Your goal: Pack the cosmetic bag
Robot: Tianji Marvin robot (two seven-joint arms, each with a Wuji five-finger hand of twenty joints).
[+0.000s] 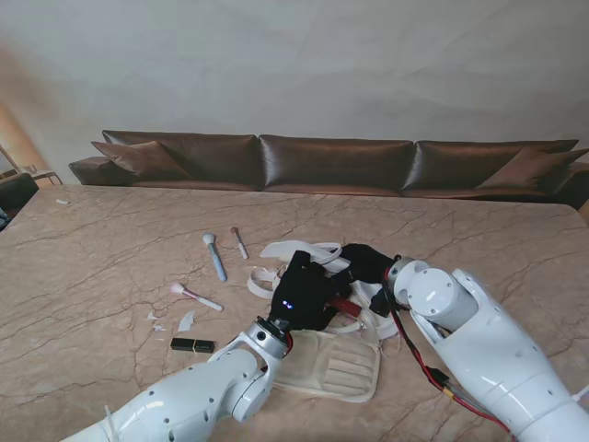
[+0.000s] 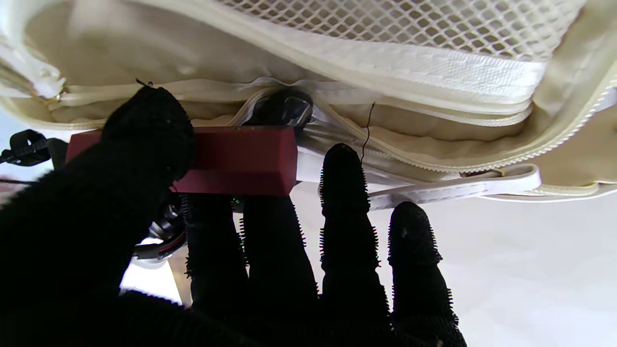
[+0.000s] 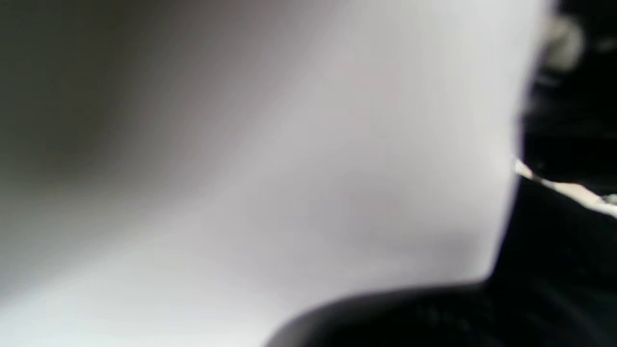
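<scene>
From the stand view, the cream cosmetics bag (image 1: pixel 336 368) is seen lying open on the marble table (image 1: pixel 92 276), with the left hand (image 1: pixel 302 293) over its far part and the right hand (image 1: pixel 366 263) just beyond, at the bag's straps. A dark red lipstick case (image 1: pixel 344 306) is held between the two hands, above the bag. Left of the left hand, well apart from it, several items remain unpacked: a black lipstick (image 1: pixel 191 345) nearest to me, a pink-tipped brush (image 1: pixel 194 296), a blue-handled brush (image 1: pixel 214 256) and a small thin brush (image 1: pixel 239 242) farther off, so packing is judged to be at an early or middle stage. In the left wrist view, the red case (image 2: pixel 231 159) is pinched between the thumb (image 2: pixel 144 130) and the first fingers (image 2: pixel 214 250), while the other fingers are spread; its long axis lies across the fingers, parallel to the bag's zip edge (image 2: pixel 434 72), one blunt end pointing away from the thumb. The mesh pocket (image 2: pixel 385 19) is visible just past it. The right wrist view is blurred; whether the right hand is closed cannot be told.
</scene>
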